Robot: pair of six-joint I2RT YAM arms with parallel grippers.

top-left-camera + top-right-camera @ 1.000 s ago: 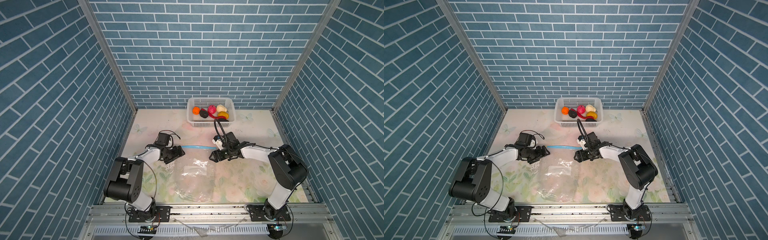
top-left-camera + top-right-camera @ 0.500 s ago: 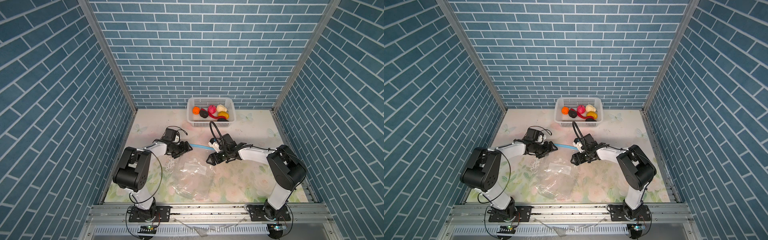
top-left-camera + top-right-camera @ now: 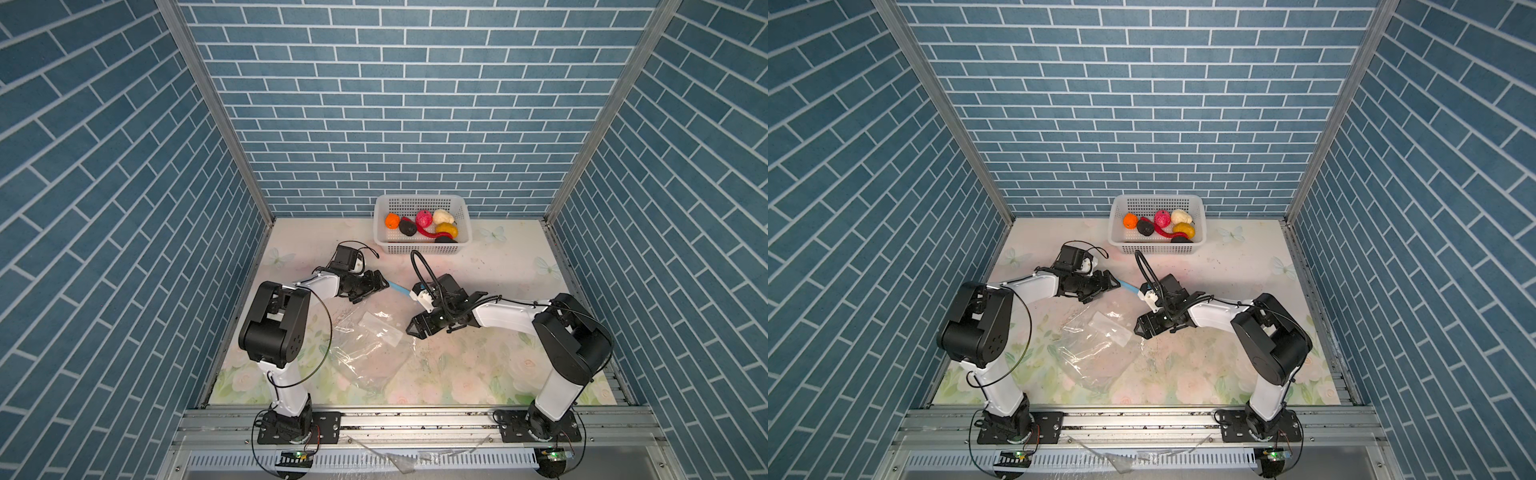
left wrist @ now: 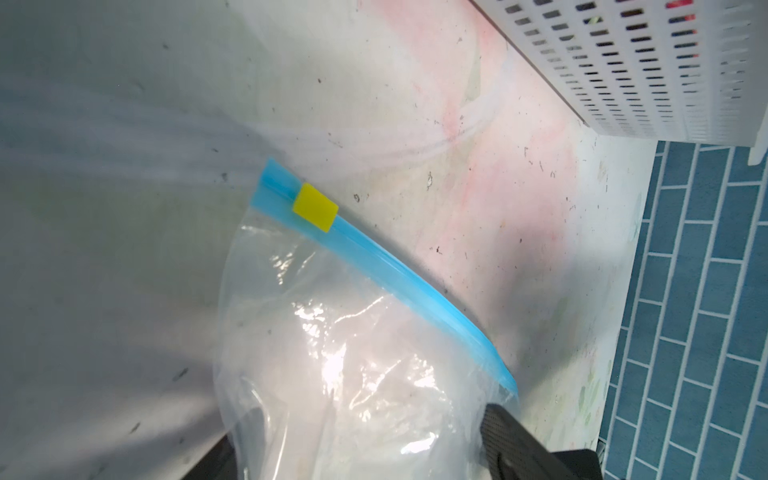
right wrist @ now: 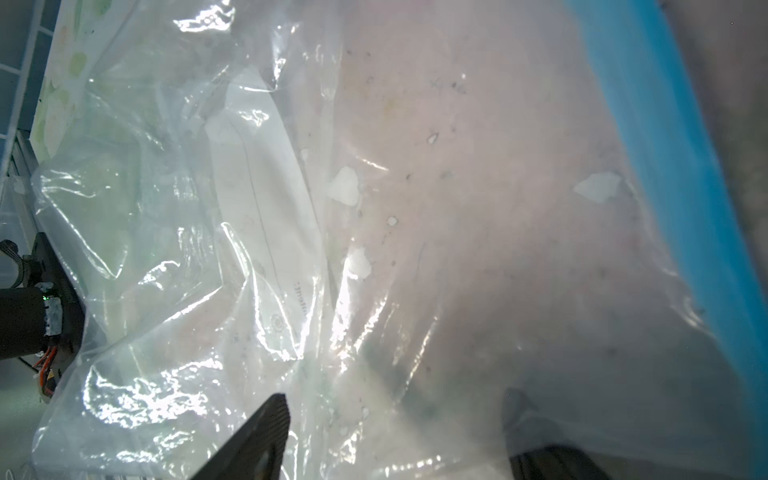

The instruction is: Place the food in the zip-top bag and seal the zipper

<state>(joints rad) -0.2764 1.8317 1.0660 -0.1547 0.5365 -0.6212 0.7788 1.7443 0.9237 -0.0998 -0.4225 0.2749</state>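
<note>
In both top views the clear bag (image 3: pixel 374 345) lies crumpled on the bench (image 3: pixel 507 266) between the two arms. Its blue zip strip (image 3: pixel 397 287) runs along the far edge, toward the white basket (image 3: pixel 419 249). All the toy food (image 3: pixel 424 218) sits in that basket, and none is in the bag. The left arm (image 3: pixel 328 286) reaches to one end of the strip, and the right arm (image 3: pixel 490 313) is low over the bag's other side. From the left wrist, the left jaws stand spread and grip nothing; bag film bulges between them, and the yellow tab (image 4: pixel 315 207) sits near the strip's far end. From the right wrist, the right jaws are likewise spread and empty, with one finger (image 5: pixel 540 457) looking veiled by plastic and the white label (image 5: pixel 266 199) ahead. I'd judge the step is getting the mouth open. To do it well, each arm should pinch a single layer just below the strip and close gently. Then they should draw apart slowly, so the slippery film neither slides out nor drags the whole bag along the bench.
</note>
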